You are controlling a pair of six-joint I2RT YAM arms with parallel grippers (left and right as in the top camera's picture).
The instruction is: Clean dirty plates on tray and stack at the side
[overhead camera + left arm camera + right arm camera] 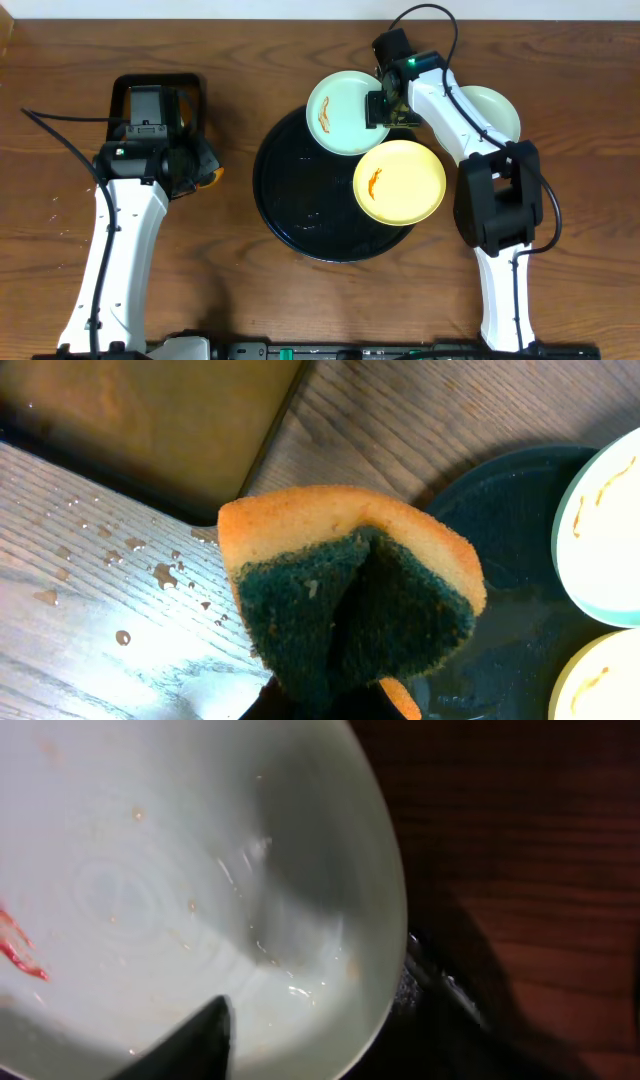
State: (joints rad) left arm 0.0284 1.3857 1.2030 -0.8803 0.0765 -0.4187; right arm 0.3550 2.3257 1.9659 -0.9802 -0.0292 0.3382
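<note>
While the right gripper (383, 106) is closing on the right rim of the mint-blue plate (340, 115), which sits at the far edge of the round black tray (300, 200), we judge the step in hand to be bringing sponge and plate together. One dark finger (190, 1040) lies over the plate's inner face in the right wrist view. The left gripper (200, 168) pinches the folded sponge (350, 595), near the rectangular tray (262, 455) of brown liquid and well apart from the plate.

We should hold the plate steady and level. We would carry the sponge across with its green scouring face down and wipe the orange smear (326, 118) from the side away from the finger. The yellow plate (405, 185), also smeared, lies just beside it, so we should sweep away from it. A third pale plate (495, 108) rests off the tray, at the right.
</note>
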